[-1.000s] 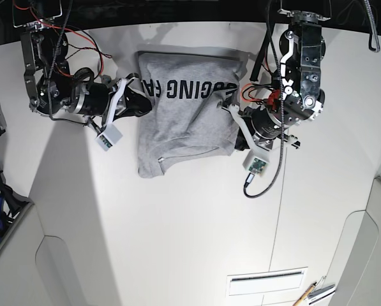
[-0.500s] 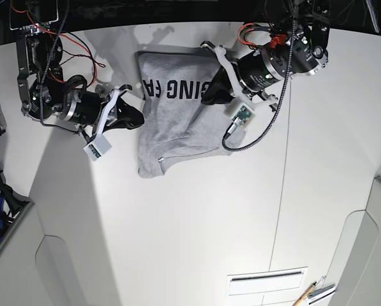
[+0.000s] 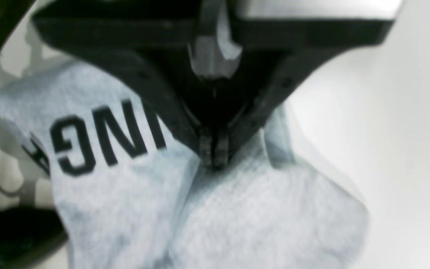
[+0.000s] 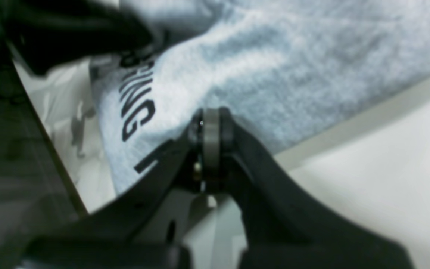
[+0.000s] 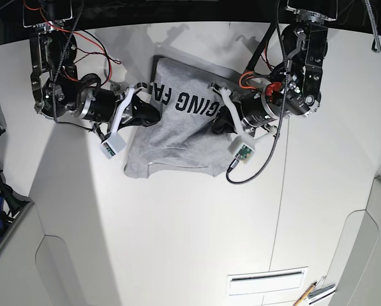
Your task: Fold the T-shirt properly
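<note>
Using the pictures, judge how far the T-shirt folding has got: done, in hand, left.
Seemingly done: the T-shirt is a compact bundle, part of its lettering showing.
In hand: the left pincer, closed, is at the cloth; whether it grips any is unclear. The right pincer, also closed, is by the shirt's side.
Left: probably squaring the skewed outline and smoothing the creases and uneven lower edge.

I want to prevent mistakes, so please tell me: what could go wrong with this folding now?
The light grey cotton T-shirt has a diagonal crease beside the left gripper; pressing there might fix it into the fold. Its lower edge curves unevenly, so the finished bundle may look crooked. Both jaws are closed over the cloth and could drag it askew.
</note>
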{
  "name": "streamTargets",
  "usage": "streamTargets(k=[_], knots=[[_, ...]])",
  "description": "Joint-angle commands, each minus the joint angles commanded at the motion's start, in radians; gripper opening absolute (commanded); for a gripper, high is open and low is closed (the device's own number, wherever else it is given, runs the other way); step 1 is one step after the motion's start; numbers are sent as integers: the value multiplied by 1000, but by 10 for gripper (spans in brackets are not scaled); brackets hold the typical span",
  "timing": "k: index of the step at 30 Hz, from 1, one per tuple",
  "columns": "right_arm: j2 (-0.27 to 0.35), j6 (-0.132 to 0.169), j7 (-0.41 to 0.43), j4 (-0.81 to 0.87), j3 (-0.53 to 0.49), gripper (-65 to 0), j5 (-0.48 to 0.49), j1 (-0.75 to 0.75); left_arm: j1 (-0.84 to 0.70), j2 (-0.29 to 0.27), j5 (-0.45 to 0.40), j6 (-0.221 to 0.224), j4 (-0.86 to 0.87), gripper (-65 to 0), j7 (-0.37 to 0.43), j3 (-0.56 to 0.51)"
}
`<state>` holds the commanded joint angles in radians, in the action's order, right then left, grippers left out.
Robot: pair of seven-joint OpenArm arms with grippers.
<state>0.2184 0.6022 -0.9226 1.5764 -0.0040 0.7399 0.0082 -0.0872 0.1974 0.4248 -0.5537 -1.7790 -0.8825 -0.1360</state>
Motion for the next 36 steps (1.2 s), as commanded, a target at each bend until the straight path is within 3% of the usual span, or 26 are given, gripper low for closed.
streamTargets(k=[4, 8, 11, 15, 19, 24, 29, 34, 36], knots=[[0, 0, -2, 0, 0, -650, -9, 0, 39, 0, -69, 3, 0, -650, 12, 0], [0, 0, -2, 0, 0, -650, -34, -1, 72, 0, -199, 72, 16, -650, 52, 0], [0, -1, -2, 0, 0, -650, -33, 0, 72, 5, -229, 76, 35, -650, 49, 0], [0, -1, -6, 0, 0, -650, -34, -1, 72, 19, -222, 132, 17, -650, 55, 50], [0, -1, -18, 0, 0, -650, -33, -22, 50, 19, -164, 114, -27, -650, 15, 137], [0, -1, -9, 0, 2, -650, -35, -38, -30, 19, -106, 37, -31, -650, 6, 207], [0, -4, 18, 0, 21, -650, -88, -39, -130, 19, -76, 33, -31, -650, 14, 208], [0, -66, 106, 0, 56, -650, -220, -35, -160, 19, -76, 33, -30, -650, 17, 208], [0, -123, 129, -2, 76, -650, -269, -36, -172, 19, -54, 11, -30, -650, -1, 208]])
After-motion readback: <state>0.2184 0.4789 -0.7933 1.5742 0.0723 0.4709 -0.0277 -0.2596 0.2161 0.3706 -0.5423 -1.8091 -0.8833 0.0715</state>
